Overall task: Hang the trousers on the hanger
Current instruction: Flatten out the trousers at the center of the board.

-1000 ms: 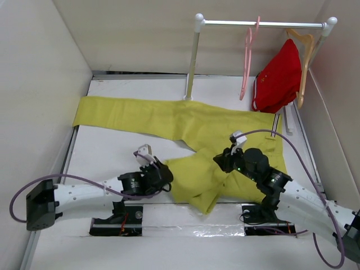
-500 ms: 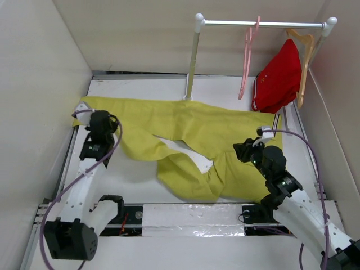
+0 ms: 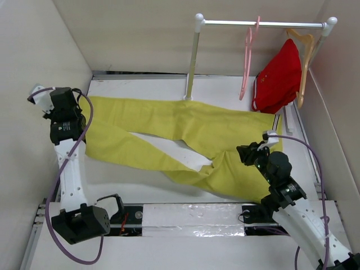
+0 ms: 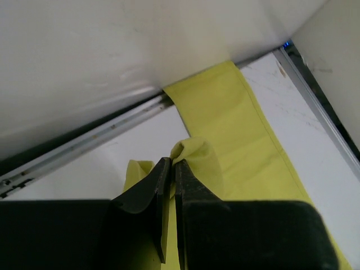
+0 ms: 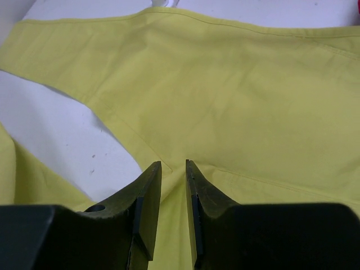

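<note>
Two hangers on rail point(image 3: 261, 23): pink hanger point(image 3: 246, 67) bare, wooden hanger point(image 3: 307, 62) bearing red garment point(image 3: 278, 79); left gripper point(image 4: 171, 169) clenched on trousers point(image 3: 185, 124) leg beside wall point(image 3: 34, 67); right gripper point(image 5: 172, 169) slightly parted over fabric.

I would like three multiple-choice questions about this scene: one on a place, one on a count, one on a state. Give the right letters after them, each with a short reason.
1. Where is the pink hanger?
A. hanging on the rail
B. lying flat down below
C. leaning on a wall

2. How many hangers are on the rail?
A. one
B. two
C. three

3. The left gripper is:
A. wide open
B. shut on the trousers
C. shut on nothing

Answers:
1 A: its hook sits over the rail in the top view.
2 B: only the pink hanger and a wooden hanger hang there.
3 B: the left wrist view shows yellow cloth pinched between its closed jaws.
</note>
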`<move>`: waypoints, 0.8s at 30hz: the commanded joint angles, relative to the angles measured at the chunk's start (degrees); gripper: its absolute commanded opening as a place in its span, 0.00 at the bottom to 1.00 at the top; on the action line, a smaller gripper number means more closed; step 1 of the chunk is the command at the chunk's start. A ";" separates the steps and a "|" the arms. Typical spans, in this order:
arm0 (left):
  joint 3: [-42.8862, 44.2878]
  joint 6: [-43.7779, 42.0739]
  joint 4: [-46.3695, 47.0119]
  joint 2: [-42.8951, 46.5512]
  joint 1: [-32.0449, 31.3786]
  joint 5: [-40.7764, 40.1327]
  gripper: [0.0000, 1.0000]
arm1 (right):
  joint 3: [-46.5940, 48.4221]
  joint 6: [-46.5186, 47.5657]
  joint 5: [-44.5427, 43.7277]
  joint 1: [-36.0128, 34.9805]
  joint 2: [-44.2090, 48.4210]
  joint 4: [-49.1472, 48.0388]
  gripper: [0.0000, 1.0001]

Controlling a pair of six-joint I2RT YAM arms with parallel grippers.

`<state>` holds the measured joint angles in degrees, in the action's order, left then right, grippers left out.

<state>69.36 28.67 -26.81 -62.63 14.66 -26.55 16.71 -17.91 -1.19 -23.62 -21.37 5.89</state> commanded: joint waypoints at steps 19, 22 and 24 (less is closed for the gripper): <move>-5.11 0.34 -0.97 -10.49 1.69 -18.39 0.38 | -0.01 -8.45 -17.26 0.94 2.65 5.80 0.75; -0.91 1.30 -1.67 -12.43 1.69 -12.86 0.44 | -0.01 -9.42 -20.51 0.94 0.54 5.62 0.75; 0.59 0.34 0.87 -11.65 -2.58 -7.50 0.45 | -0.19 -10.38 -22.87 0.94 -0.51 5.10 0.75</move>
<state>65.43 28.25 -29.58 -76.03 15.22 -40.93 16.60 -26.02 -18.22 -23.18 -20.95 12.27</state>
